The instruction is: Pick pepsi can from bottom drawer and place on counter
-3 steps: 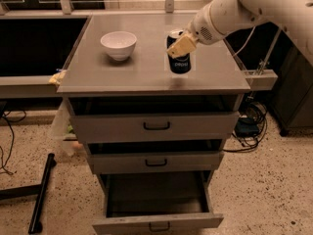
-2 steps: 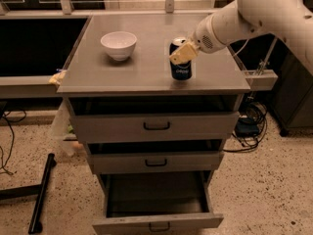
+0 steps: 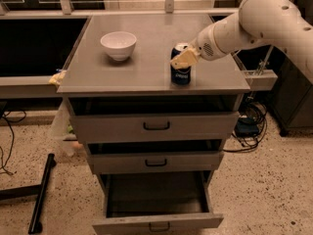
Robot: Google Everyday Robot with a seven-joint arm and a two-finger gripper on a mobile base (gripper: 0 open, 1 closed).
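Observation:
The pepsi can (image 3: 181,74), dark blue with a silver top, stands upright on the counter (image 3: 146,58), right of centre near the front edge. My gripper (image 3: 180,58) is at the can's upper part, reaching in from the right on the white arm (image 3: 254,23). The bottom drawer (image 3: 156,222) is pulled open at the foot of the cabinet, and its dark inside shows nothing.
A white bowl (image 3: 118,44) sits on the counter's left half. The two upper drawers (image 3: 156,126) are slightly open. A black stand leg (image 3: 41,192) lies on the floor at left. Cables (image 3: 249,126) lie at the right of the cabinet.
The can came down a little onto the counter and has stayed put since. The arm's elbow has come down while the gripper stays at the can.

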